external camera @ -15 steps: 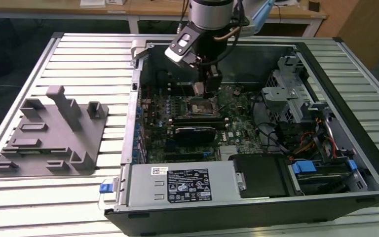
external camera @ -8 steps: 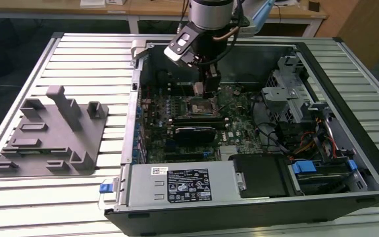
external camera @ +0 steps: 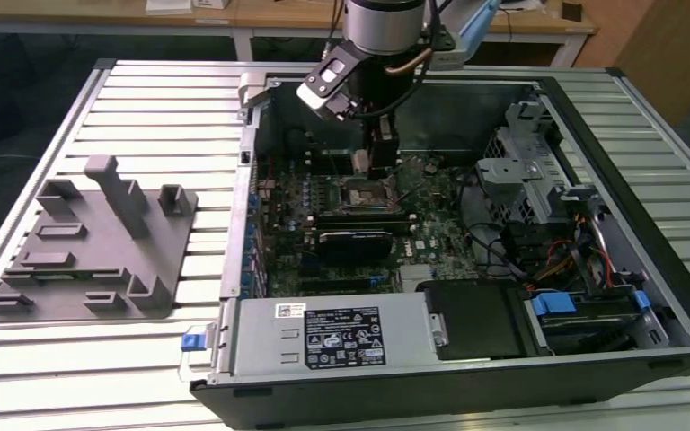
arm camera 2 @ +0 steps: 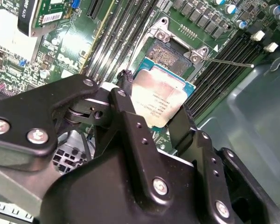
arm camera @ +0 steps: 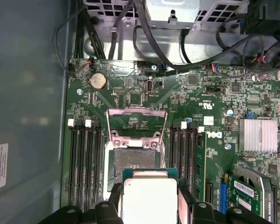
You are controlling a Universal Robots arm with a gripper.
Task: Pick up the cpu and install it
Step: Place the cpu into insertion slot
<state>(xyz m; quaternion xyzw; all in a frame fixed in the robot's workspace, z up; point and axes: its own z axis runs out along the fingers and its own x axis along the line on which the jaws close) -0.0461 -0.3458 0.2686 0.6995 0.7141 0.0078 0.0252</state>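
one tool [arm camera 2: 155, 99] with two black fingers [arm camera 2: 130, 122] pinches one flat square cpu [arm camera 2: 162, 95], silver-topped, green-edged, over one open socket [arm camera 2: 170, 55], its metal frame [arm camera: 137, 122] swung back.

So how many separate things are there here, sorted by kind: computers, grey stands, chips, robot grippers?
open computer case: 1
grey fixture: 1
cpu, clamped in the gripper: 1
gripper: 1
Total: 4
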